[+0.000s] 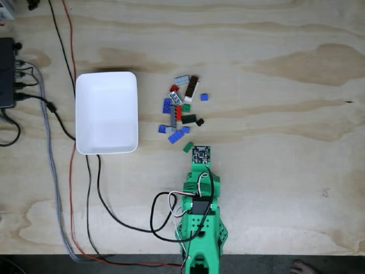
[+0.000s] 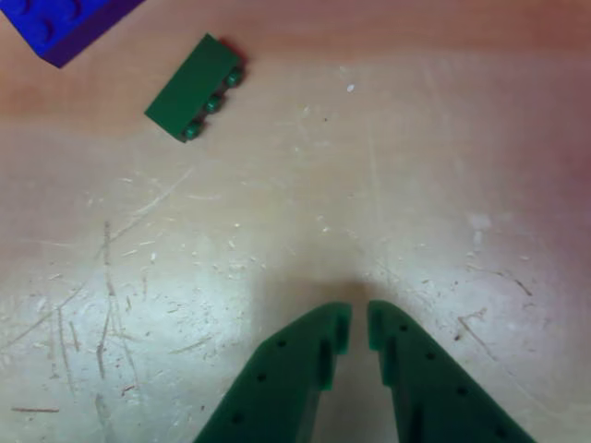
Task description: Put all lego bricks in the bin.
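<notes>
The green arm (image 1: 201, 228) was seen entering the fixed view from the near edge of the plywood table (image 1: 285, 171), its wiring looped over its upper side and a small circuit board (image 1: 201, 153) carried at its far end. In the other view the gripper (image 2: 359, 325) was shown from close above the wood, its two dark green fingers (image 2: 295, 369) brought almost together at the tips with only a thin slit between them, and nothing was held. A green brick (image 2: 195, 87) was seen lying on its side beyond the fingertips and to their left in that view, well apart from them, with a blue brick (image 2: 65, 23) cut off by the top left corner. In the fixed view the same green brick (image 1: 187, 146) was found just beside the circuit board, at the near end of the lego bricks (image 1: 181, 108), which were scattered in a loose cluster near the middle of the table. The bin (image 1: 106, 112), a white tray, was placed just left of the cluster; no brick could be made out in it. Black, red and braided cables (image 1: 63, 188) were run along the left side of the table toward a black box (image 1: 6, 72) at the left edge.
</notes>
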You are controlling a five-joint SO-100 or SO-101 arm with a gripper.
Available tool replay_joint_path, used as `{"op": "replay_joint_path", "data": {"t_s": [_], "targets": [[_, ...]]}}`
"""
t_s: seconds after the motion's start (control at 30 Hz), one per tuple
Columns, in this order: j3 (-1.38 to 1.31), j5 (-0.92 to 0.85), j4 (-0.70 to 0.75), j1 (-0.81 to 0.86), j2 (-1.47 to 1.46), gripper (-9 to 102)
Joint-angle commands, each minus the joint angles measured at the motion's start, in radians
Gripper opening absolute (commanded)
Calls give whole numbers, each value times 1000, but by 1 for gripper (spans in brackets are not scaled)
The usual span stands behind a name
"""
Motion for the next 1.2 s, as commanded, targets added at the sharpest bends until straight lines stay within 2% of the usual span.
{"op": "replay_joint_path", "data": {"t_s": [0.0,0.67,0.8,0.87,1.03,1.17], "targets": [[-11,71,21,-34,5,0],[-12,75,15,-48,-9,0],[-245,310,-284,-156,-554,4],[-367,420,-310,-227,-764,12],[-426,604,-422,-342,-968,13],[-477,675,-499,-341,-1140,16]]}}
